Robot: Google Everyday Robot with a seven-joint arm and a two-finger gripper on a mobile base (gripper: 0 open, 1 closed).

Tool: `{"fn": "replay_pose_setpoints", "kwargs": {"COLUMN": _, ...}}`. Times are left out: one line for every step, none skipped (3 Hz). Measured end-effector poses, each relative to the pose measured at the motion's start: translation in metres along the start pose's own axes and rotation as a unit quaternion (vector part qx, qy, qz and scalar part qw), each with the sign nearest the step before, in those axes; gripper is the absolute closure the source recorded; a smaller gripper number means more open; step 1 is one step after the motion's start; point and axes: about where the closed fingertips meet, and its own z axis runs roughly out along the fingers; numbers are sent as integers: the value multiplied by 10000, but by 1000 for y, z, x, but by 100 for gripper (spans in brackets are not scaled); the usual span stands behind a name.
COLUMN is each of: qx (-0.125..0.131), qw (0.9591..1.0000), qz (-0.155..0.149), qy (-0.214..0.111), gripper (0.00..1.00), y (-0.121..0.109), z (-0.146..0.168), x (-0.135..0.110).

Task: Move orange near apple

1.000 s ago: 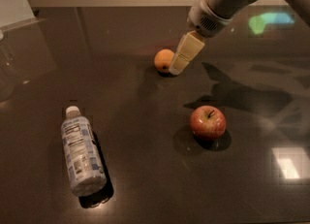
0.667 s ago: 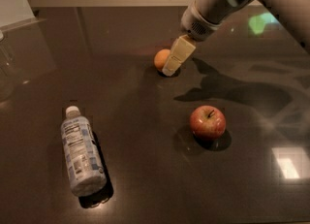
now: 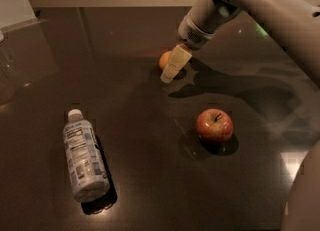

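Table (image 3: 140, 125): dark and glossy, carrying everything below.
Bottle (image 3: 85, 161): a clear plastic bottle lying on its side at the near left, cap toward the far side, well apart from both fruits.
Orange (image 3: 163, 60): far side, about mid-table. Only its left edge shows, and the rest is hidden behind the gripper.
Gripper (image 3: 170, 72): slants down from the arm at the upper right, with its pale tip low over the table right at the orange. Whether it touches the fruit cannot be told, but it is spread almost fully open.
Apple (image 3: 214, 125): right of centre and nearer than the orange, stem up, well apart from the orange.
Handling: the orange is probably light and firm with a slight give. Its matte skin should grip well, but a round fruit is apt to roll on this slick surface.
Where to hold: best across its widest middle, from above, squeezing moderately.
Risk: an off-centre pinch could squirt it out and send it rolling away.
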Motion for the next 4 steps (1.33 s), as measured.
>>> {"fn": "replay_pose_setpoints", "kwargs": {"qx": -69, "qw": 9999, "qz": 20, "qy": 84, "gripper": 15, "y": 0, "z": 12, "x": 2}}
{"fn": "replay_pose_setpoints", "kwargs": {"qx": -104, "qw": 9999, "qz": 25, "qy": 132, "gripper": 38, "y": 0, "z": 16, "x": 3}}
{"fn": "replay_pose_setpoints", "kwargs": {"qx": -110, "qw": 9999, "qz": -4, "qy": 86, "gripper": 62, "y": -1, "z": 8, "x": 2}}
{"fn": "replay_pose_setpoints", "kwargs": {"qx": -79, "qw": 9995, "qz": -223, "qy": 213, "gripper": 84, "y": -2, "z": -16, "x": 5}}
